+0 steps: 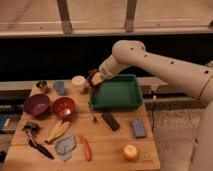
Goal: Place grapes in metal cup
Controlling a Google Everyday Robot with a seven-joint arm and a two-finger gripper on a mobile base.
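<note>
My gripper (95, 79) is clamping one knobbly bunch of dark grapes (92, 75) beside one white cup (78, 83); one shiny metal cup (41, 86) is standing beside one blue-grey cup (60, 88).

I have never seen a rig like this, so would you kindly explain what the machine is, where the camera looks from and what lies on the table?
The white jointed arm belongs to a mobile robot and ends in a two-finger gripper. One camera looks down on the wooden table; its mount is not known. The gripper hangs between the white cup and the green tray, shut on the grapes, a dark bunch. The metal cup stands at the far left corner beside a blue-grey cup. Nearer lie a purple bowl, a red bowl, a carrot-like piece and a round yellow fruit.
</note>
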